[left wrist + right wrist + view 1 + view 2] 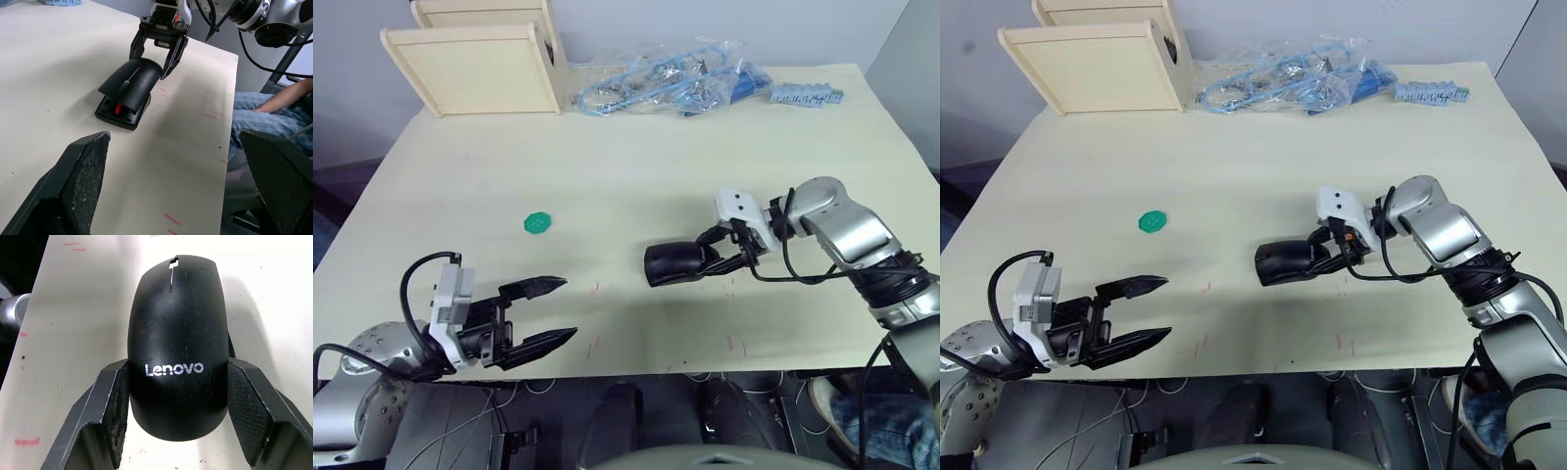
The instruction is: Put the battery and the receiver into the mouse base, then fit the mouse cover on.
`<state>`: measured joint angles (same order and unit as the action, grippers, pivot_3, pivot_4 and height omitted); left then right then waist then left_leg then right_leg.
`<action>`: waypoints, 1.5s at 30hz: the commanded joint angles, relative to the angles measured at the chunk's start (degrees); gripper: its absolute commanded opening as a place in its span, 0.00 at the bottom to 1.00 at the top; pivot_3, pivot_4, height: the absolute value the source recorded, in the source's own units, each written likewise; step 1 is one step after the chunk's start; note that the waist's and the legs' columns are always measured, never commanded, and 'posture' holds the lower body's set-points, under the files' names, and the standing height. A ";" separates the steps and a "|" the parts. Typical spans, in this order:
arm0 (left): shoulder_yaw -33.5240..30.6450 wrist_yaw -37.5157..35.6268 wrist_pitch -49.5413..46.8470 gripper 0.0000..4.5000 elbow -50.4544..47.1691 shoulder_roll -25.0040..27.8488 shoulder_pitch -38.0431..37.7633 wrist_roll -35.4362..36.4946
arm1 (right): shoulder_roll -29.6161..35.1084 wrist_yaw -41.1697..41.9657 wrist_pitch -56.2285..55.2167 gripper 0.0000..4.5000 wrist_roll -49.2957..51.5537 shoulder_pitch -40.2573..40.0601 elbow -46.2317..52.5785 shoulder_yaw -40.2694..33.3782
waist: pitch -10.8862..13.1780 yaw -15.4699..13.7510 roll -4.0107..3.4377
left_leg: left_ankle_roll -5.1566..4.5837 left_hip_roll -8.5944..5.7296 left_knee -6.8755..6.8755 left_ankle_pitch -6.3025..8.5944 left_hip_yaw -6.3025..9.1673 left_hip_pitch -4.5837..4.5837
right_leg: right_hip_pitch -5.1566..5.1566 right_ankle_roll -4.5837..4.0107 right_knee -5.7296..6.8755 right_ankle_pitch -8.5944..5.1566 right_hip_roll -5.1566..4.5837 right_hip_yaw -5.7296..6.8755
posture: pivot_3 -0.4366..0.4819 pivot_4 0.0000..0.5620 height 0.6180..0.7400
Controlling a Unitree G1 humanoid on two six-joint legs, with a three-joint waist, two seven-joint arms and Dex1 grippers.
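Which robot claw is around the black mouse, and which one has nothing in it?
The right gripper has its fingers on either side of the mouse cover. The left gripper hangs open near the table's front edge, holding nothing.

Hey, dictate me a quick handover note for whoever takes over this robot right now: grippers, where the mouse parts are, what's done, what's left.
Right gripper: fingers on either side of the rear of the mouse cover, at or very near its flanks.
Left gripper: open, holding nothing, near the table's front edge.
Mouse cover sits on the mouse base, mid-table; its front end looks raised, with a red part showing under it.
Battery and receiver cannot be seen.
Left: press the cover fully down, then release.
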<state>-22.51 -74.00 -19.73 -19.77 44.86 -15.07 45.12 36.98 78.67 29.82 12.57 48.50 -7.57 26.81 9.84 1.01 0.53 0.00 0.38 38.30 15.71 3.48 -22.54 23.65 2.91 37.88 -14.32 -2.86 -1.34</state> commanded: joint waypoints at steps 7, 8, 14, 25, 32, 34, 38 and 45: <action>-2.20 -0.09 0.55 1.00 -2.17 0.25 -1.31 0.91 | -2.05 3.34 -3.70 0.51 -3.91 2.90 -4.68 -0.34 | 0.01 0.02 -0.01 | 0.00 -0.01 0.01 0.00 -0.02 0.00 | 0.00 -0.01 0.02 0.01 0.01 0.03 | 0.48 0.27 1.00; -2.21 -0.10 0.58 1.00 -2.19 0.23 -1.35 0.91 | -2.22 3.57 -4.05 0.51 -4.26 3.05 -5.14 -0.39 | 0.01 0.02 -0.01 | 0.00 -0.01 0.01 0.00 -0.02 0.00 | 0.00 -0.01 0.02 0.01 0.00 0.03 | 0.48 0.27 1.00; -2.19 -0.08 0.68 1.00 -2.31 0.00 -1.58 0.88 | -3.06 5.62 -6.41 0.51 -6.21 4.68 -8.68 -0.26 | 0.01 0.03 -0.01 | 0.00 -0.01 0.00 0.00 -0.03 0.00 | 0.00 -0.01 0.02 0.01 0.00 0.05 | 0.48 0.27 1.00; -2.26 0.19 0.84 1.00 -2.87 -0.46 -2.56 0.92 | -4.75 8.68 -9.37 0.51 -9.04 6.13 -13.10 0.05 | 0.01 0.04 -0.01 | 0.01 -0.01 0.01 -0.01 -0.02 0.01 | 0.00 -0.02 0.03 0.01 0.00 0.06 | 0.48 0.27 1.00; -2.40 0.56 1.06 1.00 -3.53 -0.97 -3.66 0.92 | -6.23 8.79 -10.11 0.51 -10.91 6.67 -15.37 0.29 | 0.01 0.05 -0.02 | 0.01 -0.01 0.01 -0.01 -0.03 0.01 | -0.01 -0.03 0.04 0.02 0.00 0.06 | 0.48 0.27 1.00; -2.41 0.60 1.08 1.00 -3.66 -1.12 -3.83 0.86 | -6.46 8.90 -10.01 0.51 -11.18 6.69 -15.45 0.28 | 0.01 0.02 -0.02 | 0.01 -0.01 0.01 -0.01 -0.04 0.02 | -0.01 -0.03 0.05 0.02 0.01 0.06 | 0.48 0.27 1.00; -2.27 0.64 1.17 1.00 -3.75 -1.42 -3.95 0.71 | -6.95 8.94 -9.89 0.51 -11.96 6.69 -15.62 0.55 | 0.01 0.02 -0.02 | 0.02 -0.01 0.01 -0.01 -0.03 0.01 | -0.01 -0.03 0.05 0.02 0.00 0.07 | 0.48 0.27 1.00; -2.30 0.65 1.30 1.00 -3.98 -1.64 -4.38 0.68 | -7.42 9.16 -9.54 0.51 -12.75 6.51 -15.52 0.75 | 0.01 0.03 -0.02 | 0.02 -0.01 0.01 -0.01 -0.04 0.02 | -0.01 -0.04 0.06 0.02 0.01 0.07 | 0.48 0.27 1.00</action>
<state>-23.15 -73.41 -19.33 -21.90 43.29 -19.14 45.12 29.44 87.32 19.99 0.44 53.87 -23.58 27.28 9.84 1.04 0.51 0.02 0.37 38.31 15.70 3.44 -22.52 23.64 2.88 37.93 -14.29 -2.85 -1.27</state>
